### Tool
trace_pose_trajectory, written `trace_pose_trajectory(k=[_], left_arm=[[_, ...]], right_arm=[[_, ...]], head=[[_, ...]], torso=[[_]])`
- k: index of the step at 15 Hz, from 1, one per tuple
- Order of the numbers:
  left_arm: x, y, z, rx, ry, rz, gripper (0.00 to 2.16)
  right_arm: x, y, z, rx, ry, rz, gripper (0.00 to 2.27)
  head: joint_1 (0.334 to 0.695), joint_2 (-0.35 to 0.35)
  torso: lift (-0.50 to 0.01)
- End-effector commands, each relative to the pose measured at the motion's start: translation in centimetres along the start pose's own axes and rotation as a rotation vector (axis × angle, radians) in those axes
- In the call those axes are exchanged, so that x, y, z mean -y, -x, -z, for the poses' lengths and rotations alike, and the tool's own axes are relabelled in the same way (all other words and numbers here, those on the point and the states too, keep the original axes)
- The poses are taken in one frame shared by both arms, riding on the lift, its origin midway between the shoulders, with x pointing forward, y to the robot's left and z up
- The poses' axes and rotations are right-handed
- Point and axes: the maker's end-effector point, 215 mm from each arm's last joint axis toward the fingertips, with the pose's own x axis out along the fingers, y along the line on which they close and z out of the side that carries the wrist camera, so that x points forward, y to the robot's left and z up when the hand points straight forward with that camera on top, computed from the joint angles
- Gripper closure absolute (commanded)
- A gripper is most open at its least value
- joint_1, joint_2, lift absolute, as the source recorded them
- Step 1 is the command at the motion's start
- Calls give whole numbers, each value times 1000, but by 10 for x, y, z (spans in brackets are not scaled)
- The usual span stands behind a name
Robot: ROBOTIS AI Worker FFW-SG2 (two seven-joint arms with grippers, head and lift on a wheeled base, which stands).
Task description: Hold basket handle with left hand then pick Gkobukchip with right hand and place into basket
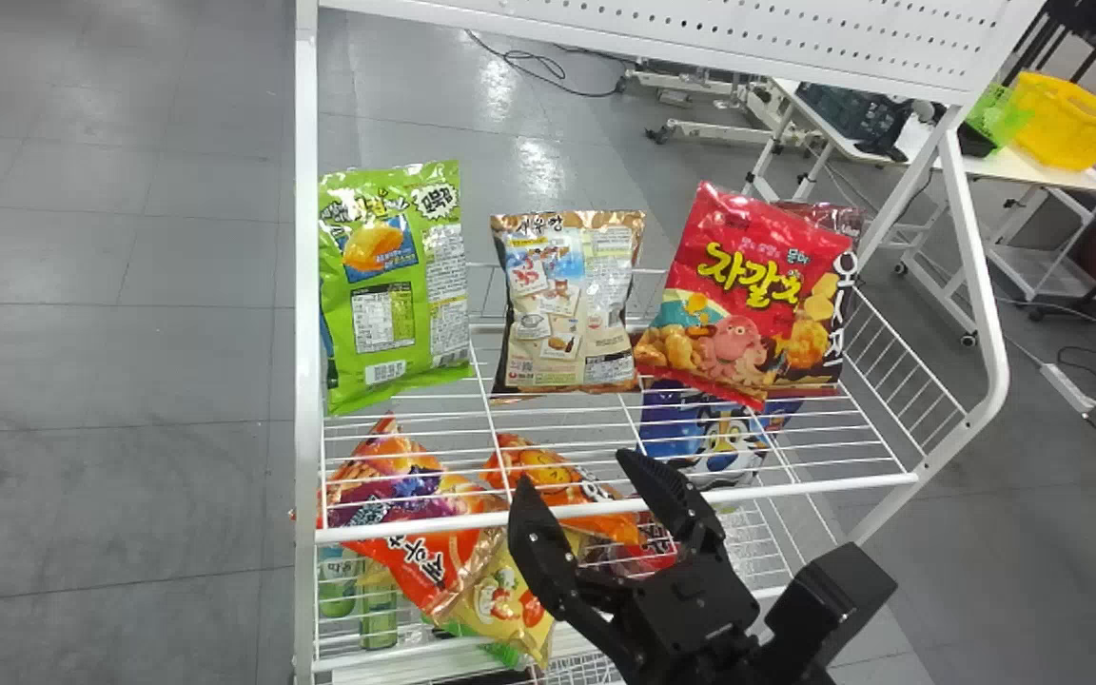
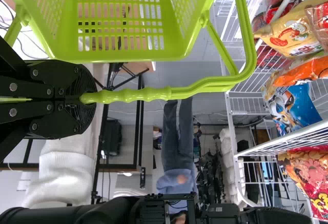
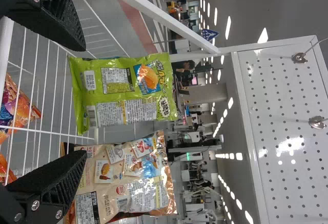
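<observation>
In the head view my right gripper [image 1: 575, 473] is at the shelf's front rail, below and to the right of the green Gkobukchip bag [image 1: 396, 285], which stands upright at the left end of the top rack. The right wrist view has the gripper [image 3: 83, 101] open with empty fingers, and the Gkobukchip [image 3: 123, 93] beyond them, not touched. My left gripper [image 2: 87, 97] is shut on the handle [image 2: 148, 94] of the lime-green basket [image 2: 120, 55] in the left wrist view.
Beside the Gkobukchip stand a tan bag [image 1: 569, 304] and a red bag [image 1: 748, 295]. White wire shelving [image 1: 305, 428] has a post at the left and a front rail. Orange bags [image 1: 415, 514] lie on the rack below. A perforated panel [image 1: 748, 29] rises above.
</observation>
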Motion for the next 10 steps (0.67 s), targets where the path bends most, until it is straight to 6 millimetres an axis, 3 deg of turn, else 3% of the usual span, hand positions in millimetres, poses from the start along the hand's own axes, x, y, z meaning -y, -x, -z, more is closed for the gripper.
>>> trace_pose_trajectory(k=[1,8,10], left_arm=[[1,-1,0,1,1,3,1966],[2,-1,-1,1,0,4,1963],[1,-1,-1,1,0,2,1966]], right_arm=[[1,0,-2,7,1,2,93],[4,-3,-6,25,-5,12,93],[4,-13,-3,9,-7,13,97]], head=[[695,-350],[695,-350],[695,-350]], torso=[[-32],[-32],[-32]])
